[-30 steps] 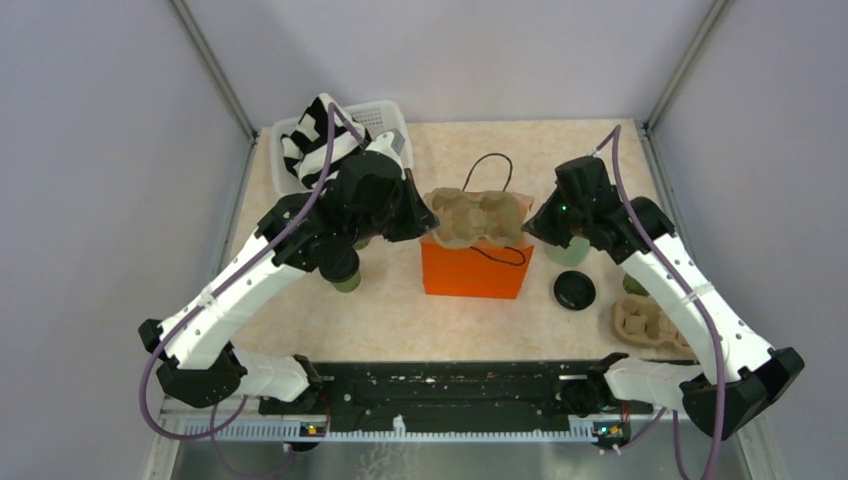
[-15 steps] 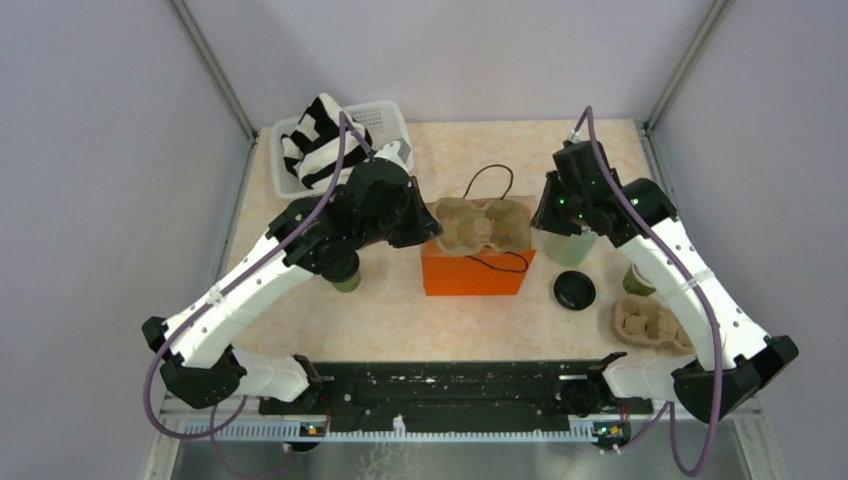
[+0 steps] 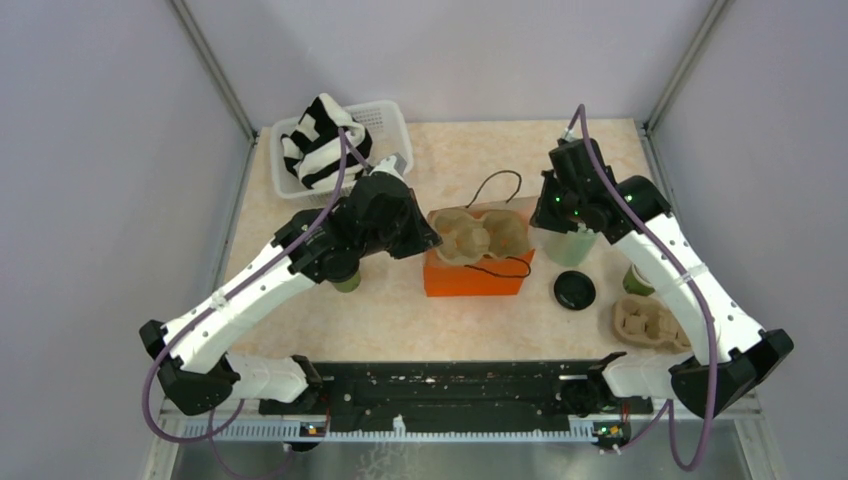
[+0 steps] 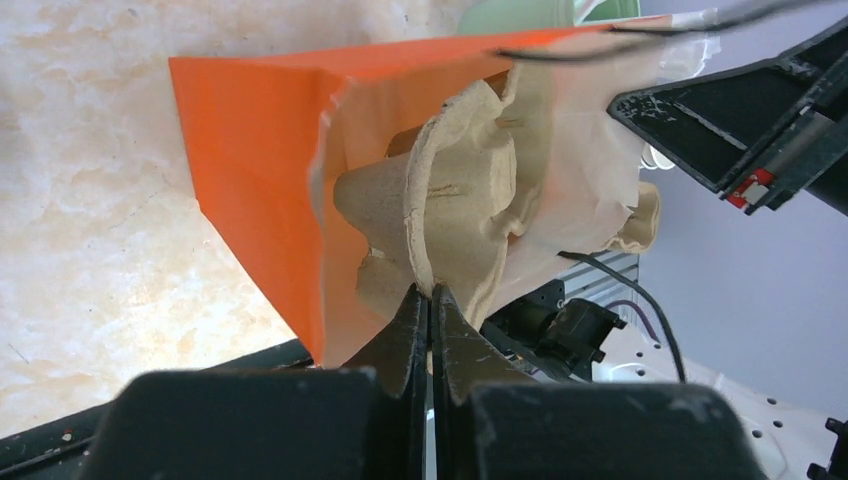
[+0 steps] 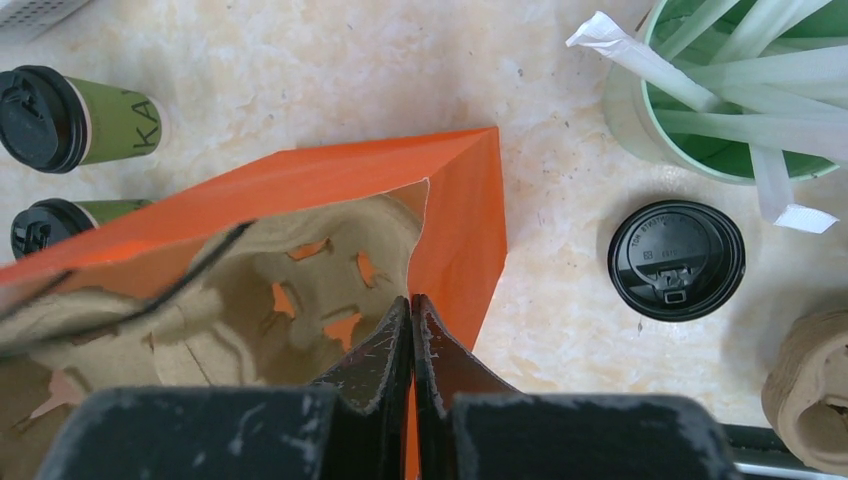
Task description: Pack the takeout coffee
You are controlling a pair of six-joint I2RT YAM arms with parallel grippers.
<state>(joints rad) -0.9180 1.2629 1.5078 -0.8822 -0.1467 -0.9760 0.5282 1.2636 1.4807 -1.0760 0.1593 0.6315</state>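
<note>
Two green takeout coffee cups with black lids [image 5: 75,118] [image 5: 70,222] lie left of the orange paper bag [image 5: 455,215] in the right wrist view. From above only one of these cups shows, under the left arm. A brown pulp cup carrier [image 4: 450,220] sits tilted in the bag's mouth [image 3: 475,275]. My left gripper [image 4: 431,292] is shut on the carrier's rim at the bag's left side [image 3: 430,240]. The right gripper [image 5: 411,300] is shut on the bag's right top edge [image 3: 537,222].
A pale mint tumbler of white straws [image 3: 570,247] stands right of the bag, a loose black lid [image 3: 575,290] in front of it. Another pulp carrier [image 3: 645,325] and a green cup [image 3: 637,280] lie by the right forearm. A white basket [image 3: 385,125] holds striped cloth at back left.
The right gripper turned and now pinches the bag's right edge. The left gripper pushed the carrier lower into the bag, which now leans.
</note>
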